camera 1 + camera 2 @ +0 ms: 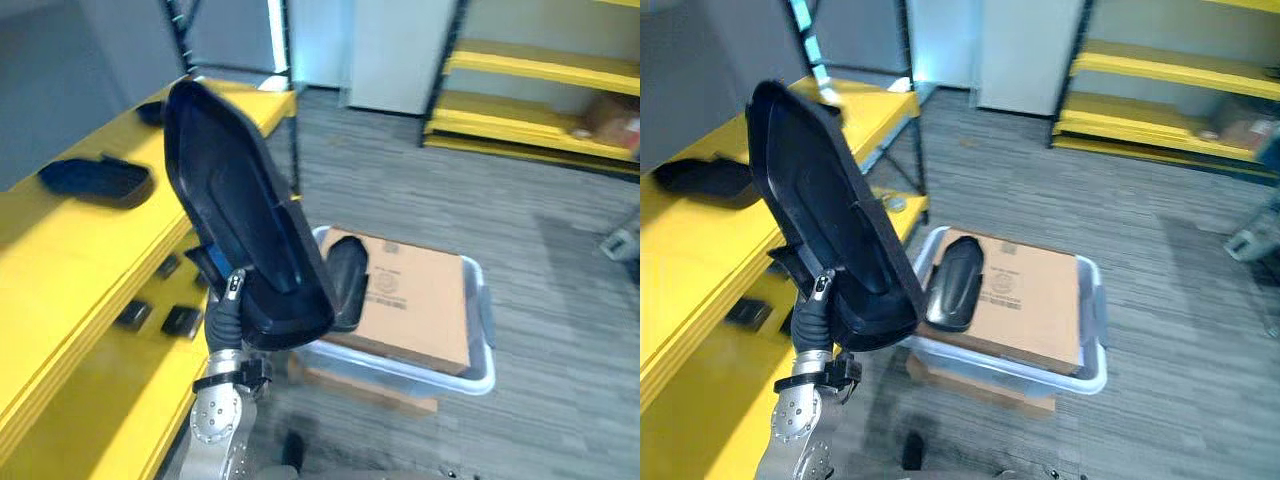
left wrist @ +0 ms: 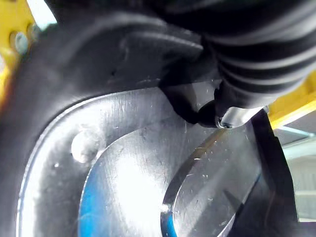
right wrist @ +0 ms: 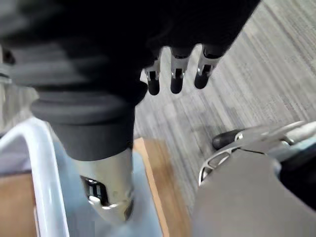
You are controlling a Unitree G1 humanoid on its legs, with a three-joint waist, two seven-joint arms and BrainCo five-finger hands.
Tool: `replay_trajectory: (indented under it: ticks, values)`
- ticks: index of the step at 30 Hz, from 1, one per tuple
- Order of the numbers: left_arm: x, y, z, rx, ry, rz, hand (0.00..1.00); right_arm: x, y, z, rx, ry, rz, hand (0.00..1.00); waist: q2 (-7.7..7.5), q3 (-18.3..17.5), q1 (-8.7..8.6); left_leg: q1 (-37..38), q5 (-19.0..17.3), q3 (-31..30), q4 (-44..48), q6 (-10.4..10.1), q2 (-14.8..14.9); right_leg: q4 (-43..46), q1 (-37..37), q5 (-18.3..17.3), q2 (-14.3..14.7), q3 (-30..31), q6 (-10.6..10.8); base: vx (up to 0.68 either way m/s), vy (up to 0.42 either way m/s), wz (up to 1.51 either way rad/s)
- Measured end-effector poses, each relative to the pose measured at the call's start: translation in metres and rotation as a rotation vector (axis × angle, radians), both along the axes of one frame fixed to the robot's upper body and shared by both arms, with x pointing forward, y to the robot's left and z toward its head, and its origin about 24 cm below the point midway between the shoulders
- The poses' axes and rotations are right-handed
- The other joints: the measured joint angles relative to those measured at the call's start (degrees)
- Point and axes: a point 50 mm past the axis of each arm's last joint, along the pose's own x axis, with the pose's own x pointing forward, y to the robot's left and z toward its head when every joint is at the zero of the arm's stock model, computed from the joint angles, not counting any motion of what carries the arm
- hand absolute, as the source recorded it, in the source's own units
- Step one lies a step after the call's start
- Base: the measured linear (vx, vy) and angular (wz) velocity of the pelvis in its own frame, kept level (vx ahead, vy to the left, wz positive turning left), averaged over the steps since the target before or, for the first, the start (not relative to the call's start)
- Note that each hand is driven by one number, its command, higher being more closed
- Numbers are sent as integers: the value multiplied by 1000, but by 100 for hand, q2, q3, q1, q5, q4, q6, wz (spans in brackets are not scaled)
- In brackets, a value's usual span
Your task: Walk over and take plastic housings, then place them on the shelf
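Gripping housing (image 1: 240, 210) in left robot hand (image 1: 226, 305) beside shelf (image 1: 70, 260); bin (image 1: 486, 330) beyond

A cardboard box (image 1: 420, 300) is seen set in a pale plastic tub (image 1: 485, 330), which is rested on a wooden board (image 1: 380, 393). All of it is borne by a grey striped floor (image 1: 560, 230). Further back, a white cabinet (image 1: 395, 55) is placed beside a far rack (image 1: 530, 115), on which a brown carton (image 1: 612, 118) is kept.
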Motion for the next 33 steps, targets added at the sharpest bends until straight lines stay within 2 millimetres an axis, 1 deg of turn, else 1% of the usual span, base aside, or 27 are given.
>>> replay_trajectory:
  ticks: [1,2,3,4,6,8,9,10,11,12,13,15,17,19,20,21,22,23,24,25,26,28,29,30,31,32,33]
  values:
    - [0,-1,0,-8,-1,2,100,3,-4,2,-12,-12,3,0,28,22,18,1,-69,500,191,46,173,70,47,-30,-9,-167,44,63,111,182]
    - [2,-2,1,-11,-10,1,100,9,-6,4,-24,-36,13,0,153,28,-33,68,-97,1297,281,33,361,250,213,-120,-109,-529,171,70,118,154]
    - [3,-2,2,-15,-18,1,100,17,-7,6,-27,-53,27,0,124,23,11,154,-184,1711,220,97,318,339,281,-126,-248,-728,184,65,119,139]
    - [3,-1,3,-14,-29,2,100,23,-6,7,-25,-69,41,0,110,20,21,159,-231,1898,215,105,304,316,305,-131,-288,-779,193,41,119,92]
    - [7,-5,4,-3,-45,-24,100,49,1,11,-7,-125,87,0,103,43,2,66,-408,2009,213,84,77,64,372,-206,-346,-856,298,30,153,83]
    - [12,-7,-2,2,-24,-51,100,57,8,12,11,-141,105,0,74,45,-6,52,-521,2031,381,90,-43,12,473,-226,-456,-843,307,64,174,70]
    - [13,-8,-9,4,6,-58,100,64,15,12,22,-145,146,0,35,46,28,44,-752,1971,640,226,-132,359,531,-354,-651,-822,212,123,146,52]
    - [13,-9,-11,4,17,-60,100,66,17,13,22,-150,160,0,30,48,26,50,-844,1903,711,225,-179,573,526,-431,-740,-775,-7,176,184,42]
    - [13,-10,-15,6,36,-61,100,71,19,14,15,-156,186,0,50,46,-11,58,-977,1777,836,311,-239,1175,345,-474,-932,-320,-532,148,151,30]
    - [14,-10,-16,11,41,-68,100,71,19,14,13,-156,198,0,45,43,-32,88,-1010,1706,816,322,-286,1550,164,-539,-1030,102,-614,185,174,62]
    - [18,-13,-17,35,39,-94,100,72,22,14,21,-156,211,0,30,57,-93,156,-1001,1476,678,300,-383,2031,-320,-828,-877,1164,-404,196,135,61]
    - [21,-13,-20,54,50,-101,100,76,22,15,11,-159,237,0,0,79,-174,412,-983,1321,479,275,-491,2169,-734,-1039,-682,1784,-346,205,92,54]
    - [21,-14,-22,57,60,-105,100,77,24,15,3,-159,267,0,14,85,-194,717,-986,1143,336,270,-545,2088,-1057,-1060,-452,2062,-332,204,46,50]
    - [26,-17,-16,59,32,-119,100,81,28,19,-6,-180,310,0,32,96,-296,887,-1024,826,324,216,-569,1818,-1530,-1025,-157,2406,-291,235,1,84]
    - [27,-17,-15,60,26,-119,100,83,29,20,-9,-186,317,0,46,105,-306,913,-1031,739,324,207,-570,1736,-1659,-992,-95,2505,-279,207,-37,77]
    - [27,-17,-14,64,21,-120,100,86,30,21,-15,-195,336,0,58,112,-314,994,-1044,592,317,183,-574,1537,-1862,-881,11,2671,-196,169,-37,57]
    - [27,-16,-14,67,23,-120,100,87,30,22,-20,-201,346,0,56,110,-313,1034,-1060,521,322,155,-587,1422,-1930,-805,47,2750,-168,211,-59,71]
    - [27,-16,-17,71,34,-122,100,87,31,24,-30,-212,360,0,35,100,-316,1131,-1084,374,329,116,-632,1273,-2015,-623,98,2978,-177,236,-120,83]
    - [27,-16,-20,75,46,-124,100,86,30,26,-34,-219,365,0,-14,86,-315,1196,-1174,184,350,49,-725,1264,-2050,-476,86,3178,-226,191,-107,77]
    - [27,-16,-20,75,48,-124,100,86,30,26,-35,-221,365,0,-25,78,-316,1215,-1207,145,359,43,-741,1263,-2044,-455,83,3182,-247,188,-142,68]
    - [25,-16,-22,74,58,-123,100,84,29,26,-36,-219,366,0,-32,59,-298,1254,-1310,7,405,-45,-765,1259,-2006,-357,93,3167,-275,218,-179,53]
    - [25,-17,-26,74,72,-128,100,81,26,25,-43,-210,369,0,72,39,-301,1215,-1487,-208,596,-250,-629,1109,-1795,-141,165,2935,-311,253,-214,53]
    - [25,-18,-27,73,77,-131,100,81,26,25,-45,-208,373,0,96,36,-296,1203,-1546,-237,669,-313,-551,1026,-1724,-58,225,2866,-339,269,-223,35]
    - [25,-19,-29,73,85,-139,100,80,28,25,-48,-208,384,0,133,27,-306,1179,-1616,-350,999,-422,-328,939,-1552,37,388,2639,-430,288,-221,31]
    - [25,-20,-29,74,86,-144,100,80,28,26,-50,-214,383,0,123,34,-316,1117,-1631,-331,1176,-447,-240,911,-1469,9,437,2549,-480,333,-280,41]
    - [25,-22,-29,69,87,-151,100,78,26,29,-65,-228,390,0,113,40,-336,939,-1652,-268,1657,-499,-61,832,-1326,4,532,2444,-529,261,-224,29]
    - [24,-23,-29,67,87,-162,100,81,24,33,-78,-249,401,0,88,56,-319,763,-1643,-175,2189,-628,86,670,-1125,-10,593,2451,-586,239,-215,18]
